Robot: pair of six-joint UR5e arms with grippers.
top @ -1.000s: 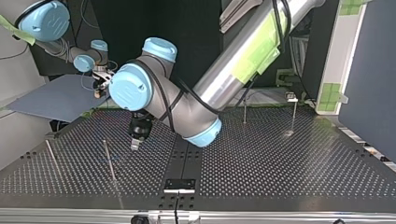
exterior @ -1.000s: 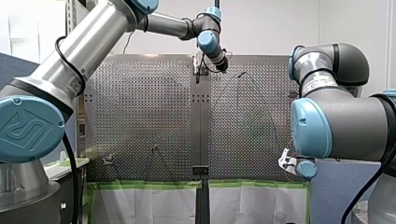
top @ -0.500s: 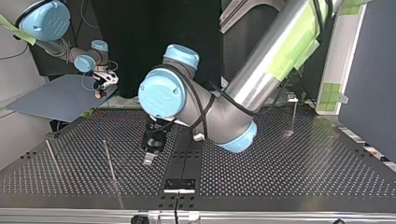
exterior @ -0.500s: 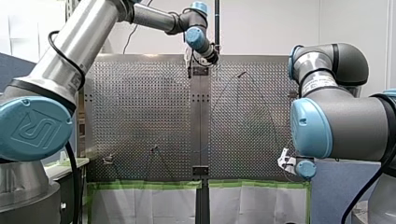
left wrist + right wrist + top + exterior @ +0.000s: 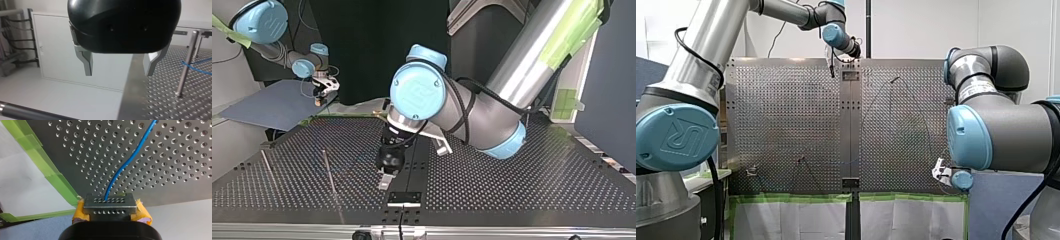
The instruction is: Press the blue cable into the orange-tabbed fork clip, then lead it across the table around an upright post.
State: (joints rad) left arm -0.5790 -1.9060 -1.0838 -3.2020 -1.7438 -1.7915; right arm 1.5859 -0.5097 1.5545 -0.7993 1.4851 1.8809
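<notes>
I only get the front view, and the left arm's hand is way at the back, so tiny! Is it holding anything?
Observer: No. The left wrist view shows my left hand open and empty.
Operator: So who has the blue cable?
Observer: My right hand is shut on the blue cable; the right wrist view shows it.
Operator: Is there a post near the left hand?
Observer: Yes, the left wrist view shows an upright post beside it, and the cable bends against that post.
</notes>
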